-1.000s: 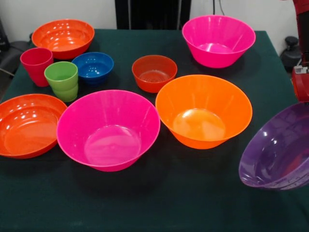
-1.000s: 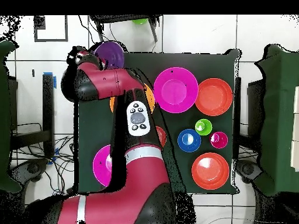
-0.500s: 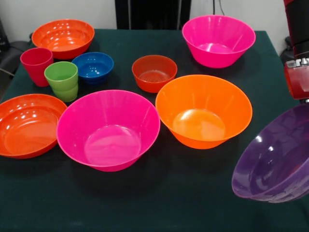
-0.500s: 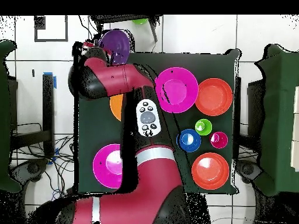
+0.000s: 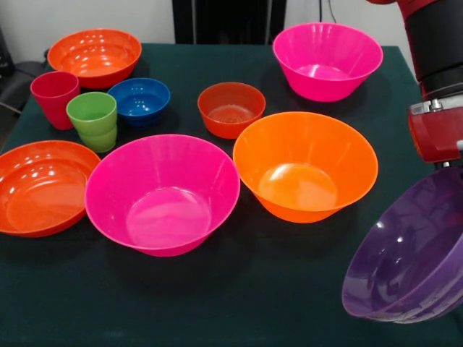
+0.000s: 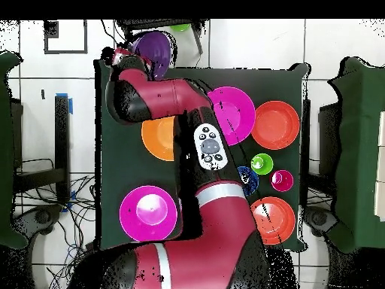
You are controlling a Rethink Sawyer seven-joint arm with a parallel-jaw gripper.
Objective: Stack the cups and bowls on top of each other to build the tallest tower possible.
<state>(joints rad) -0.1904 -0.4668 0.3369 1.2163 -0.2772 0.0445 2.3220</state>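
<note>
- The gripper (image 5: pixel 447 165) sits at the right edge of the front view, below the red wrist block, and meets the rim of the purple bowl (image 5: pixel 409 264); the bowl hangs tilted with its opening turned toward the tabletop's middle, so the gripper is clamped on it, though the fingers themselves are hidden.
- The purple bowl is clear of the tabletop (image 5: pixel 239 303), up near its right front corner in the front view.
- The large orange bowl (image 5: pixel 305 165) stands upright just left of the purple bowl, not touching it.
- One large pink bowl (image 5: pixel 163 193) stands beside the orange one at the front; the other pink bowl (image 5: pixel 327 60) stands at the far right.
- The small red-orange bowl (image 5: pixel 231 108) sits between them, near the middle.
- The small blue bowl (image 5: pixel 139 100) stands just beside the green cup (image 5: pixel 92 121) and the red cup (image 5: pixel 55 98).
- One shallow red-orange bowl (image 5: pixel 40 186) lies at the left front, another (image 5: pixel 95 56) at the far left.
- No bowl or cup is stacked on another.
</note>
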